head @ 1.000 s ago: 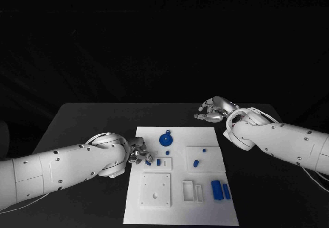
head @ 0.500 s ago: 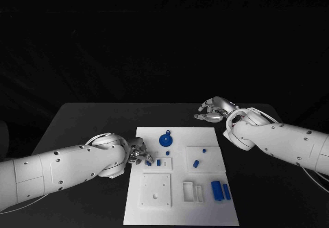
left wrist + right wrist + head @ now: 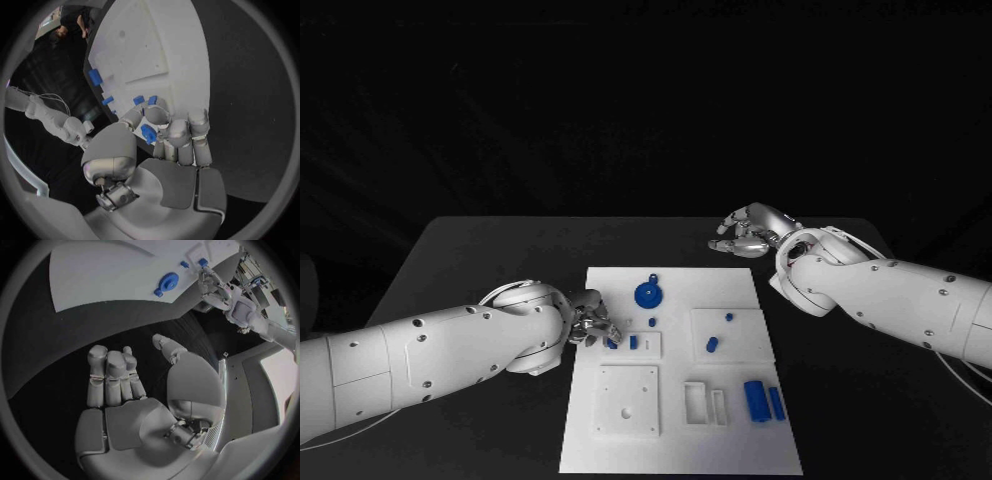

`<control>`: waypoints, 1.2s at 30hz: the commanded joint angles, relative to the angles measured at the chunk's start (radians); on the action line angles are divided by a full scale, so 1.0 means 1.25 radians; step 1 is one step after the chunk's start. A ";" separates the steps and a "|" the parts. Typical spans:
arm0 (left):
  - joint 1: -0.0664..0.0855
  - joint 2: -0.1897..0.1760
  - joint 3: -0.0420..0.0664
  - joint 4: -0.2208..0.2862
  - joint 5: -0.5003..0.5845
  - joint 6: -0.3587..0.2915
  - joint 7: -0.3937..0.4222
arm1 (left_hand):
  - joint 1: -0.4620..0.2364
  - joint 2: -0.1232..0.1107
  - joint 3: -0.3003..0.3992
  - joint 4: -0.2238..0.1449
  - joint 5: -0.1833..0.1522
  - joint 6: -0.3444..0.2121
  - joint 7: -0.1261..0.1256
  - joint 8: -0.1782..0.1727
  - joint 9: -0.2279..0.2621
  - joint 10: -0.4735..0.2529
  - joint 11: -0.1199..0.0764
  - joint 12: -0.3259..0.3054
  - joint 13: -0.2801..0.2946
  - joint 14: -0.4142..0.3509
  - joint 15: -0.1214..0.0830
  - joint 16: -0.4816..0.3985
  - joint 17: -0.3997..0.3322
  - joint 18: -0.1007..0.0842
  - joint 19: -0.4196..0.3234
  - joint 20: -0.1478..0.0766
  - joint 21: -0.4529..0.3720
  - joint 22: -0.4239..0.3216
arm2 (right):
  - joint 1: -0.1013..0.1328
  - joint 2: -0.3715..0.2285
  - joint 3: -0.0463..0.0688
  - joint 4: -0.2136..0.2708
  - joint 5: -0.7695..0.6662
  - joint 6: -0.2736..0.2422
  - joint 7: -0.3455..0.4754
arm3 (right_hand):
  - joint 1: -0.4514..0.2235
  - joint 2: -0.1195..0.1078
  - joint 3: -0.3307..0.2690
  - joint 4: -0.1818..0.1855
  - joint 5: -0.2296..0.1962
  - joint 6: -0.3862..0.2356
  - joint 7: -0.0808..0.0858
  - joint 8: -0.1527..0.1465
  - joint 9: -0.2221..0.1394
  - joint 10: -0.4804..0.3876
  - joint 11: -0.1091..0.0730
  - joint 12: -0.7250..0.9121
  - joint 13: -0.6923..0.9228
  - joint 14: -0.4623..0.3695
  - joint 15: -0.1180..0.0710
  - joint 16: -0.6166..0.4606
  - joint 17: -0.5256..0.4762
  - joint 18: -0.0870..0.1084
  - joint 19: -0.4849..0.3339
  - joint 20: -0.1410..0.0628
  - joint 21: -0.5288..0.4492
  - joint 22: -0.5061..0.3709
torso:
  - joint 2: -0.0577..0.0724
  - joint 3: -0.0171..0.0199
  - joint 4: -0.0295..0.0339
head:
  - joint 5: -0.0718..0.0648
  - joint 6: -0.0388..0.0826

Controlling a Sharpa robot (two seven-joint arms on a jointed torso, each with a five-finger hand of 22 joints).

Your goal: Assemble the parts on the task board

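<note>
**Left hand pinches a blue part at the board's left edge; right hand idle on the far side**

Your left hand (image 3: 593,328) sits at the left edge of the board (image 3: 678,440), about level with the small raised block (image 3: 635,343) that carries two short blue pegs (image 3: 633,342). In the left wrist view you can see a small blue part (image 3: 149,134) caught between the thumb and the curled fingers (image 3: 178,137), so this hand is gripping that part, with its fingertips just over the board's surface beside the pegs.

Your right hand (image 3: 753,231) is over the bare counter (image 3: 488,250) past the board's far right corner, well apart from every part. The right wrist view shows its fingers (image 3: 109,372) bent loosely inward with the thumb standing apart and nothing between them: it holds nothing and is not clenched.

On the board itself, the round blue disc (image 3: 649,295) lies near the far edge, with a tiny blue piece (image 3: 652,321) just nearer you. The square plate (image 3: 733,335) on the right side carries two small blue pieces (image 3: 713,344). Nearer you, a white square plate (image 3: 627,400) with a hole sits on the left, a slotted white holder (image 3: 705,402) stands in the middle, and two long blue bars (image 3: 763,401) lie side by side near the right edge.
</note>
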 commanded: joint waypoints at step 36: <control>-0.004 0.000 -0.003 -0.002 -0.021 0.033 -0.011 | 0.040 0.026 0.015 -0.020 -0.015 0.076 -0.015 -0.005 0.009 -0.003 0.001 0.007 -0.004 0.007 -0.006 -0.003 0.002 -0.003 -0.002 -0.067 0.007 0.006 | -0.002 0.000 0.000 0.001 -0.001 0.009 0.007 | 0.001 0.009 -0.006 0.001 0.006 0.000 0.006 0.001 -0.001 -0.006 0.000 0.004 -0.001 0.005 -0.002 -0.006 0.002 0.051 0.000 -0.003 -0.005 0.014 | 0.000 0.0006 0.0002 | -0.001 0.000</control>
